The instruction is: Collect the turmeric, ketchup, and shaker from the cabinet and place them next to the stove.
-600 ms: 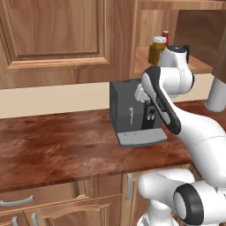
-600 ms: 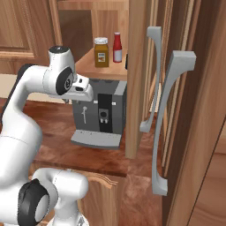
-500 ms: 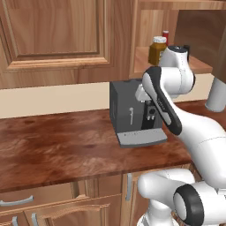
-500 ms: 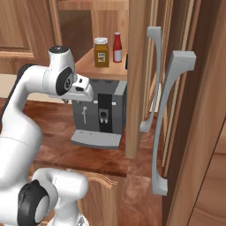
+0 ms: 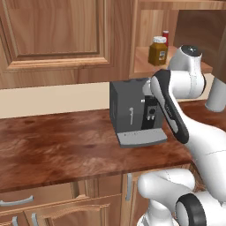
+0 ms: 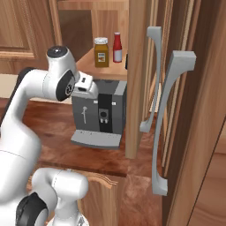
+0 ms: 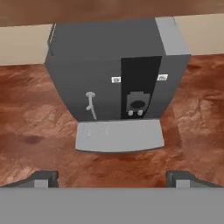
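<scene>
Hand [image 7: 112, 177] pointing down at a grey coffee machine [image 7: 116, 74], fingertips [image 7: 43, 178] spread wide at the bottom corners of the hand view, gripping nothing. Machine standing upright on the brown tabletop [image 7: 35, 127], drip tray [image 7: 119, 135] facing the lower edge of the frame, bare tabletop lying open to its left and right.

In the left base view, coffee machine [image 5: 132, 110] sitting mid-frame toward the tabletop's [image 5: 57, 145] back, by the wall, a wide open stretch of surface extending toward the left edge. Arm curving up from the lower right, crossing in front of the machine's right side.

Cabinet [image 5: 154, 26] standing open at upper right of the left base view. Turmeric [image 5: 158, 50] resting on the shelf near its front lip, ketchup [image 5: 165, 38] showing just behind and right of it, partly hidden.

In the right base view, turmeric [image 6: 101, 52] and ketchup [image 6: 117, 47] standing side by side at upper centre on the cabinet [image 6: 97, 17] shelf, apart but near each other. A small dark shape at the shelf's right end, against the wooden upright, possibly the shaker [image 6: 126, 62]; too hidden to confirm. Open door with grey handles [image 6: 161, 110] occupying the right half of the frame, narrowing the room beside the shelf.
</scene>
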{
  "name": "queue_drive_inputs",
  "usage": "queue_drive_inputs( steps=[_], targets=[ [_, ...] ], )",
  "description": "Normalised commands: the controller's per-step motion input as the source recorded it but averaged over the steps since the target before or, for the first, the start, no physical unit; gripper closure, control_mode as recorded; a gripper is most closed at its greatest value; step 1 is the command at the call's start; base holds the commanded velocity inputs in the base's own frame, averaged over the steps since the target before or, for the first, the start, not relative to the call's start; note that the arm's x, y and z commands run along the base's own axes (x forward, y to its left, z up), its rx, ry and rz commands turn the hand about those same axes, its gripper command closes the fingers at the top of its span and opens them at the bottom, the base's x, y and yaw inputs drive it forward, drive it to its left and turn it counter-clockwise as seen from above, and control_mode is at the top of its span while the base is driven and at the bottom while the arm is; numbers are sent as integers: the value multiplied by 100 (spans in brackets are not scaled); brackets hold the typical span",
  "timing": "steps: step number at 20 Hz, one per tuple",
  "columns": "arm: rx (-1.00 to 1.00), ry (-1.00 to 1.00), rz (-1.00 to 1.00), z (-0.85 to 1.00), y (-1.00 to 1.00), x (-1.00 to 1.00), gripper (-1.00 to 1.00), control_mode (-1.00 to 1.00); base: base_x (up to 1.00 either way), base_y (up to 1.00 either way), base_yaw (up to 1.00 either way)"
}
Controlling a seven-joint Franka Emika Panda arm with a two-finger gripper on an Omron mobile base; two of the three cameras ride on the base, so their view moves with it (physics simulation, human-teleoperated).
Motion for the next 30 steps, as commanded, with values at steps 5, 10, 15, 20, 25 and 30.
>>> queue_drive_inputs(
  steps=[5,10,15,20,25,30],
  targets=[
    [0,-32,-1,74,0,-2,-100,-100,0,0,0],
    [0,-34,0,78,-5,-14,-100,-100,0,0,0],
    [0,-29,0,64,-16,-16,-100,-100,0,0,0],
    [0,-22,0,34,-4,-19,-100,-100,0,0,0],
    [0,-8,-1,0,-1,-14,-100,-100,0,0,0],
    [0,-2,-1,6,0,0,-100,-100,0,0,0]
  ],
)
